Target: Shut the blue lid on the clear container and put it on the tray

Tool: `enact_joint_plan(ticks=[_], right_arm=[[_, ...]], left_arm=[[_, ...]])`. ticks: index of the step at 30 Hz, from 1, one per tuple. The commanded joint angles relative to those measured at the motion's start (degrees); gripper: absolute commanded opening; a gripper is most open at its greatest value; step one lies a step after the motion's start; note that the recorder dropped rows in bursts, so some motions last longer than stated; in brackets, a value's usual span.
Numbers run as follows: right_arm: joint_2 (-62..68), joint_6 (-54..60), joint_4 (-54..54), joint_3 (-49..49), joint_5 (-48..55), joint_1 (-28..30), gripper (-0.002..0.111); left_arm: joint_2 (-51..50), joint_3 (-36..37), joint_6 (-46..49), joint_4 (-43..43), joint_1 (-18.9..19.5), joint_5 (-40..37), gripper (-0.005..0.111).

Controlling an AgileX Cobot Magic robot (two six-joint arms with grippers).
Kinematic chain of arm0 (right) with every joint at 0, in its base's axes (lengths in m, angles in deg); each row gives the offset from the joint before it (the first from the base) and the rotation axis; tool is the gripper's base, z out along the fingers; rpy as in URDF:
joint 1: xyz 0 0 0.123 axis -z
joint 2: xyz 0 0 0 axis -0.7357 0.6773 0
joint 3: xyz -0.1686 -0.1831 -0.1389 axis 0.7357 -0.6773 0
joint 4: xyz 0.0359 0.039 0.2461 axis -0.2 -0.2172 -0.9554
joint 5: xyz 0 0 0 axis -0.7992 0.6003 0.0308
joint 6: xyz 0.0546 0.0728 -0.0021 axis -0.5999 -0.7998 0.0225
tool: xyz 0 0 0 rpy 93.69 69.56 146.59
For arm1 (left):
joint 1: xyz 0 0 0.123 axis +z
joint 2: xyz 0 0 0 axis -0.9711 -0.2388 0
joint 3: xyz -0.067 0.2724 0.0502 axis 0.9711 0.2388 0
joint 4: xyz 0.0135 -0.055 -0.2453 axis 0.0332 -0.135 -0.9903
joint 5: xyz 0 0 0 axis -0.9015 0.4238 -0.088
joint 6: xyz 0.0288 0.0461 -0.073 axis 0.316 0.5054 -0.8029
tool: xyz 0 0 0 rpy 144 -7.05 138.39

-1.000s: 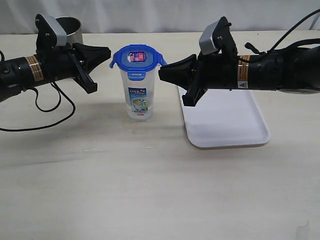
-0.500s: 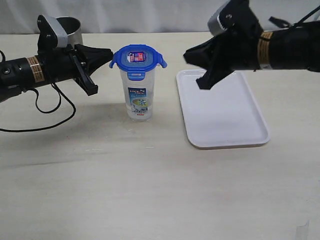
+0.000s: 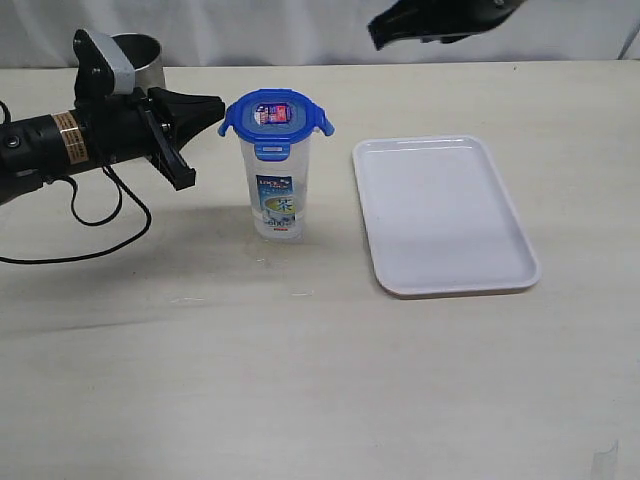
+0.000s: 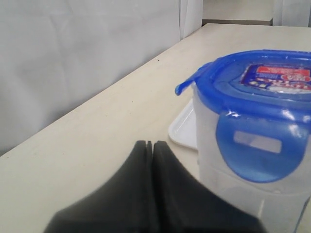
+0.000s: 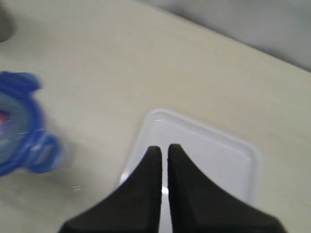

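Fingers (image 4: 138, 170) of the left gripper (image 3: 217, 105) are pressed flat together with nothing between them. Their tips are level with the blue lid (image 3: 275, 112) and just beside its left edge; whether they touch it cannot be told. That arm lies low over the table (image 3: 300, 380), reaching in from the left, with a steel cup (image 3: 140, 50) behind it. The right gripper (image 5: 161, 148) is likewise clenched and empty, high at the top edge of the exterior view, above the far end of the tray (image 3: 445, 215). The lid sits on top of the clear container (image 3: 277, 200), which stands upright on the table near the tray's left rim, apart from it. The lid's front flap is folded down, and its side flaps stick outward.
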Motion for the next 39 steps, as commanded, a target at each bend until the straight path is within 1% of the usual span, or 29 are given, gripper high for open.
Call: enact_joint_plan(ticks=[1,3,9,12,17,22,39], right_arm=[[4.3,21.3,-26.7,10.3,8.1,-1.1,0.005],[6.1,22.8,-29.4,12.7,9.0,-2.6,0.005],[12.0,21.6,-28.4,17.5,11.1,-7.1,0.005],[15.0,20.8,-28.4,19.3,12.0,-7.2,0.005],[17.6,19.6,-25.6,19.4,11.5,-7.0,0.005],[19.4,19.8,-25.5,19.4,10.2,-7.0,0.005],[21.9,20.1,-24.8,19.4,10.6,-7.1,0.005]], left_arm=[[-0.1,-0.3,-0.2,-0.4,0.0,0.2,0.0],[-0.1,-0.3,-0.2,-0.4,0.0,0.2,0.0],[-0.1,-0.3,-0.3,-0.4,0.0,0.3,0.0],[-0.1,-0.3,-0.3,-0.1,0.0,0.3,0.0],[-0.1,-0.3,-0.3,-0.1,0.0,0.3,0.0],[-0.1,-0.3,-0.3,-0.1,0.0,0.3,0.0],[-0.1,-0.3,-0.3,-0.4,0.0,0.3,0.0]])
